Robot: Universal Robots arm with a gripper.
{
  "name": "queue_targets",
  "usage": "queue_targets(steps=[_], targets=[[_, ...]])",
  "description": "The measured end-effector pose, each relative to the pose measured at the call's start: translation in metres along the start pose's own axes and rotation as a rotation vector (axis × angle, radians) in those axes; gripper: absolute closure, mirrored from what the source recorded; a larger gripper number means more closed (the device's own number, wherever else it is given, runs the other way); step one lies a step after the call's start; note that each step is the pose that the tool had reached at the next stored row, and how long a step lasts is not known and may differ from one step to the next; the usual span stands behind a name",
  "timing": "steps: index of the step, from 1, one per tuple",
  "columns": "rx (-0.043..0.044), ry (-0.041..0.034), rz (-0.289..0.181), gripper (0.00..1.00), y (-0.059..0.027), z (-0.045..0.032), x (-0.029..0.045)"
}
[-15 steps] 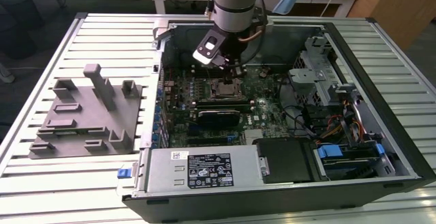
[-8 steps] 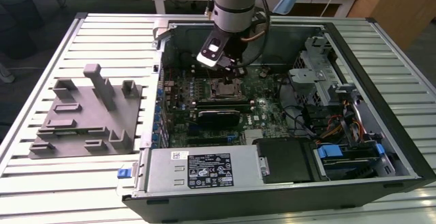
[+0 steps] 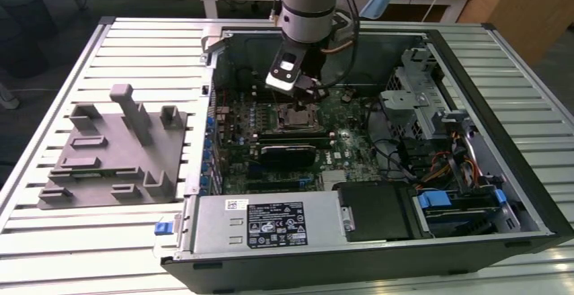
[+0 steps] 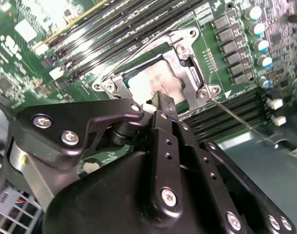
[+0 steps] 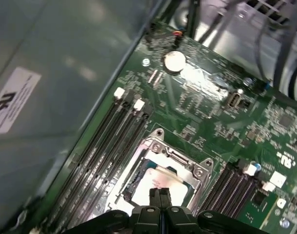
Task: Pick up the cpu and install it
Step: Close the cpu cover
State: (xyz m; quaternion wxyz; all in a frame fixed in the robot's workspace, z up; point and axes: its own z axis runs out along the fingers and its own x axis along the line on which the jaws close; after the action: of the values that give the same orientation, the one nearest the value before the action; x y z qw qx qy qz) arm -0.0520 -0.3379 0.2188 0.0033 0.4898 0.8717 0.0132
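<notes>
Hovering gripper (image 5: 159, 193), fingers together, partly hides cpu (image 5: 164, 180), seemingly seated in socket (image 5: 180, 158).

Silver-grey cpu (image 5: 160, 178) — green motherboard (image 5: 197, 112), black pincer (image 5: 160, 192)

A label (image 3: 276, 224) covers the power supply (image 3: 215, 231); a white sticker (image 5: 14, 100) with a dark mark sits on the case wall (image 5: 65, 48). None of the small print can be read.

You have the computer case (image 3: 377, 258) on the worktop (image 3: 54, 93), with the tray (image 3: 99, 167) beside it at the exterior view's left. Inside the case, the cpu (image 5: 176, 187) lies in the socket (image 5: 180, 158), and the hand (image 5: 159, 193) is just above it.
</notes>
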Motion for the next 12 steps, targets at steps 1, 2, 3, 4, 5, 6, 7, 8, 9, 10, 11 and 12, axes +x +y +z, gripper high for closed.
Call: queue_targets(steps=[1,2,3,4,5,6,7,8,9,10,11,12], targets=[[0.0002,0.0005,-0.018,0.89,0.0,0.0,0.0],[0.0002,0.0009,-0.036,0.89,0.0,0.0001,0.0],[0.0004,0.0015,-0.055,0.89,0.0,0.0001,0.0],[0.0006,0.002,-0.073,0.89,0.0,0.0002,0.0],[0.0007,0.0024,-0.091,0.89,0.0,0.0002,0.0],[0.0008,0.0029,-0.109,0.89,0.0,0.0002,0.0],[0.0009,0.0034,-0.127,0.89,0.0,0.0003,0.0],[0.0011,0.0038,-0.145,0.89,0.0,0.0003,0.0],[0.0012,0.0043,-0.163,0.89,0.0,0.0003,0.0],[0.0013,0.0048,-0.181,0.89,0.0,0.0003,0.0],[0.0014,0.0053,-0.201,0.89,0.0,0.0003,0.0],[0.0016,0.0058,-0.219,0.89,0.0,0.0004,0.0]])
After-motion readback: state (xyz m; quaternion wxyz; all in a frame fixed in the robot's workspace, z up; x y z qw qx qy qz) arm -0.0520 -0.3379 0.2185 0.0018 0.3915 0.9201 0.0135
